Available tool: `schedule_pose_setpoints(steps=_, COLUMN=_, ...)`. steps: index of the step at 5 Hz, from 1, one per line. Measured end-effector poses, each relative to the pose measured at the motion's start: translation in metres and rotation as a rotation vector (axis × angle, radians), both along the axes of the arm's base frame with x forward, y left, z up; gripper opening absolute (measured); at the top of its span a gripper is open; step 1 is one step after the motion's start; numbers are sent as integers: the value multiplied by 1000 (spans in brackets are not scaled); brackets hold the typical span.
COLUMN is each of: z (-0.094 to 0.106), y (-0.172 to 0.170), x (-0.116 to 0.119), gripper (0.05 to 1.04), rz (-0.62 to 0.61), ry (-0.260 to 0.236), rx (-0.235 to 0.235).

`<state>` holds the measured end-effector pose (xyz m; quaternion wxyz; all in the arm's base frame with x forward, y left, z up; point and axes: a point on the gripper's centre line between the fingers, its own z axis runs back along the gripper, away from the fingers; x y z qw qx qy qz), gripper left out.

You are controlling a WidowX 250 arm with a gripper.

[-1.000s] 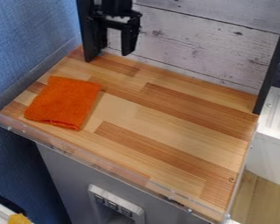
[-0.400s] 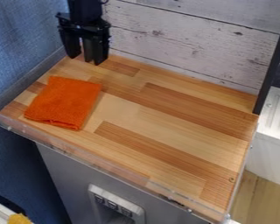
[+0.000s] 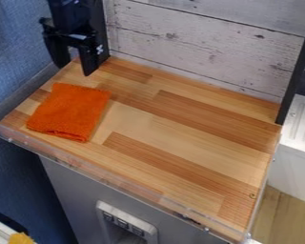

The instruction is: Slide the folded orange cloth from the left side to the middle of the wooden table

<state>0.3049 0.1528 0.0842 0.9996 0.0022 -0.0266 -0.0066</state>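
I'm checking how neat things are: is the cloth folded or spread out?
Folded. The cloth lies as a compact rectangle on the counter, with stacked layers showing along its near edge.

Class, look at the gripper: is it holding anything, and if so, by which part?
The open gripper holds nothing; the orange cloth lies on the wooden surface.

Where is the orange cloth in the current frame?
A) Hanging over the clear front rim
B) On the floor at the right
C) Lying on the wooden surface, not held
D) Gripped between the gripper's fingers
C: the orange cloth lies on the wooden surface, while the gripper is beyond its far edge, fingers apart with nothing between them.
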Motion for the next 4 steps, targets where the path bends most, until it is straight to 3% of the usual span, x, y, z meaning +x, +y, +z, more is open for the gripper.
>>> schedule_pose_setpoints(steps=2, z=4, y=3, x=-13, gripper=966, rz=0, ry=16, rx=8)
schedule_pose_setpoints(steps=4, z=-6, y=-6, x=-20, gripper=394, rz=12, ry=50, rx=3)
